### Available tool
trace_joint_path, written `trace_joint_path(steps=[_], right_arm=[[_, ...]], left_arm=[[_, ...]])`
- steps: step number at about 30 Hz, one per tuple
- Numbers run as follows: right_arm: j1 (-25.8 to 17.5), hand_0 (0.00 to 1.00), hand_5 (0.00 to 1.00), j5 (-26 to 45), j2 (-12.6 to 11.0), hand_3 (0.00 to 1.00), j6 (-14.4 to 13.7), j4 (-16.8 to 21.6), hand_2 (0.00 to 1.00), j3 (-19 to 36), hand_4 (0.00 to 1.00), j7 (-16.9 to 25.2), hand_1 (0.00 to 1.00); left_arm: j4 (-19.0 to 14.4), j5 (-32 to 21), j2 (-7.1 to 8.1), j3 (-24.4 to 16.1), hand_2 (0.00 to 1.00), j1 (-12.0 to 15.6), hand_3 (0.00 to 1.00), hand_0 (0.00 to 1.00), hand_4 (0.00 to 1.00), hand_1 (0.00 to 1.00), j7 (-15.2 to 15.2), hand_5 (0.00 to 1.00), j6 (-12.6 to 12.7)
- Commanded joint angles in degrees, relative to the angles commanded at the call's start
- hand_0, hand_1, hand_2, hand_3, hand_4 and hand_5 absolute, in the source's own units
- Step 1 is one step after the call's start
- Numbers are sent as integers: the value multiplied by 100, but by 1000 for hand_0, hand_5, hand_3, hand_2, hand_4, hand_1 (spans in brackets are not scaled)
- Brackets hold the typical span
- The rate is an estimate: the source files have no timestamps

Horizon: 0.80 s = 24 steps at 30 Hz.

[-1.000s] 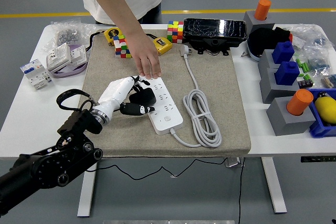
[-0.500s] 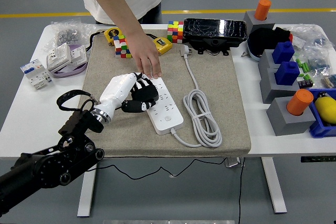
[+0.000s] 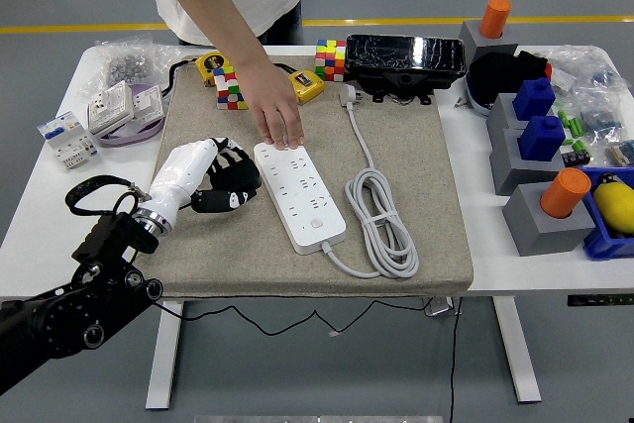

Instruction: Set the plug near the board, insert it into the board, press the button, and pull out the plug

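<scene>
A white power strip (image 3: 300, 195) lies slanted on the grey felt mat (image 3: 416, 165). Its white cable (image 3: 381, 220) is coiled to the right, ending in a white plug (image 3: 348, 96). My left hand (image 3: 234, 188), white-backed with black fingers, sits just left of the strip, apart from it. Its fingers are curled around a black plug (image 3: 241, 181), which is partly hidden by them. A person's hand (image 3: 280, 126) reaches from the far side and presses down on the strip's far end. My right arm does not show.
Two colour cubes (image 3: 230, 87) (image 3: 331, 58), yellow tape measures (image 3: 305, 84) and a black device (image 3: 404, 61) line the mat's far edge. Circuit breakers (image 3: 67, 138) sit at the left. Grey blocks with blue and orange pegs (image 3: 543, 195) crowd the right.
My left hand has drawn back to the left, off the power strip, taking the black plug with it. The person's hand stays on the strip's far end.
</scene>
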Motion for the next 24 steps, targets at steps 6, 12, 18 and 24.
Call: trace_joint_path(steps=[6, 12, 18, 24], right_arm=[[4, 529, 405, 1, -9, 533, 0, 18, 591, -39, 878, -1, 627], [-25, 528, 405, 0, -6, 533, 2, 24, 592, -69, 878, -3, 627], [-48, 527, 405, -19, 8, 533, 2, 15, 592, -22, 878, -6, 627], [-101, 528, 405, -73, 69, 533, -5, 0, 591, 160, 877, 0, 627]], left_arm=[[22, 128, 23, -83, 603, 98, 671, 615, 806, 676, 266, 49, -181], [-158, 372, 96, -177, 958, 226, 998, 841, 998, 931, 610, 254, -331], [-648, 303, 226, -455, 980, 457, 998, 849, 998, 945, 389, 313, -223], [-1251, -706, 355, -794, 793, 741, 832, 707, 934, 782, -643, 283, 68]])
